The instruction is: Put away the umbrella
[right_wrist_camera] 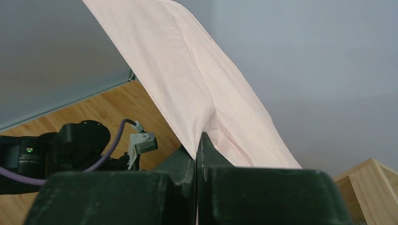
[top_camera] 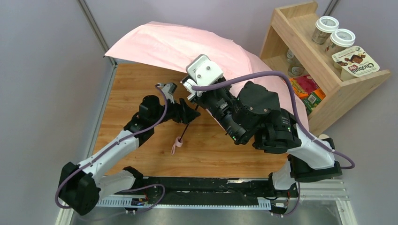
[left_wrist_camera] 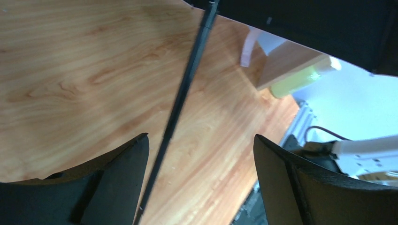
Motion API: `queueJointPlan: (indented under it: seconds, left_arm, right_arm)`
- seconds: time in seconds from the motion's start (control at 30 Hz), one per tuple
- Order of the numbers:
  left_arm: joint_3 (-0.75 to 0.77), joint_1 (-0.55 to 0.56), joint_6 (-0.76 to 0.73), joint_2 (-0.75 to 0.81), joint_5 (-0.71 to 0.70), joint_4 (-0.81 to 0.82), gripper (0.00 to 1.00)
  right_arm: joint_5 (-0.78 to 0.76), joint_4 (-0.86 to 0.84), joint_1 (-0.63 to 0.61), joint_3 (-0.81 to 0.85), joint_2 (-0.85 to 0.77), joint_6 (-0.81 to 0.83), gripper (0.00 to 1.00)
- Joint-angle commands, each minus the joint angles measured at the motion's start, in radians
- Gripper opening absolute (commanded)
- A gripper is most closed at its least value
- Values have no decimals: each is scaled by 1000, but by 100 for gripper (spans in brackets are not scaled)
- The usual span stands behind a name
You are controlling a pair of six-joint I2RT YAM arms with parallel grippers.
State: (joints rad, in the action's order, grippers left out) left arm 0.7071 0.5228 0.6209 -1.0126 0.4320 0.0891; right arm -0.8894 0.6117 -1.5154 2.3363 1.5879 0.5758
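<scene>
Umbrella (top_camera: 187, 44) is open, canopy over far side of table (top_camera: 136, 84). Your R hand (right_wrist_camera: 197, 145) is pinched on the canopy edge. L hand (left_wrist_camera: 200, 137) is wide, shaft (left_wrist_camera: 187, 79) between fingers w/o touching. Risk: if R pulls, thin fabric may tear, and the unheld shaft may swing away.

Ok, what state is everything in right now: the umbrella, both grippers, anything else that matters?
umbrella: open, canopy fully spread.
strap: unfastened, hanging loose.
left gripper: open, jaws either side of the shaft, not gripping it.
right gripper: shut on the umbrella's canopy edge.
jars: upright on the shelf, lids on.
</scene>
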Motion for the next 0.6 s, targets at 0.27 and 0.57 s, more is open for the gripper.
queueJointPlan:
  seconds: [0.27, 0.57]
  left_arm:
    - [153, 57, -207, -307, 80, 207, 85]
    - [313, 132, -248, -452, -79, 103, 23]
  right_arm:
    - [76, 28, 8, 23, -66, -122, 0]
    - [23, 26, 8, 20, -91, -111, 0]
